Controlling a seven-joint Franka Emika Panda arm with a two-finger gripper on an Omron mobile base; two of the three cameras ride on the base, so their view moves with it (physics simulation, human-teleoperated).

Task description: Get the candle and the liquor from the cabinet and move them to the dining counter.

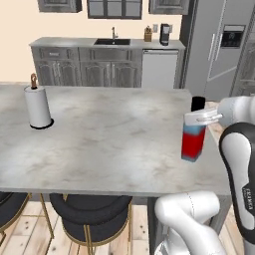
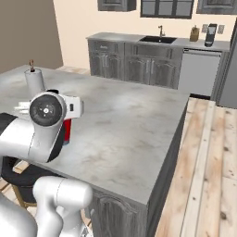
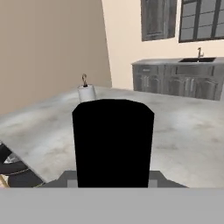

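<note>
The liquor (image 1: pixel 193 142), a tall bottle with a red lower body, a light blue upper part and a black cap, stands upright at the right end of the dining counter (image 1: pixel 99 134). My gripper (image 1: pixel 201 118) is shut on it just under the cap. I cannot tell whether its base touches the top. In the right base view my arm hides most of the bottle, leaving only the red side of the liquor (image 2: pixel 67 130) showing. The black cap of the liquor (image 3: pixel 113 142) takes up the middle of the hand view. The candle is out of view.
A paper-towel roll (image 1: pixel 38 107) stands on the counter's left part. Black stools (image 1: pixel 89 219) are tucked under its near edge. Behind are grey base cabinets with a sink (image 1: pixel 112 42), dark wall cabinets (image 1: pixel 60 5), and a steel fridge (image 1: pixel 219 45) at right.
</note>
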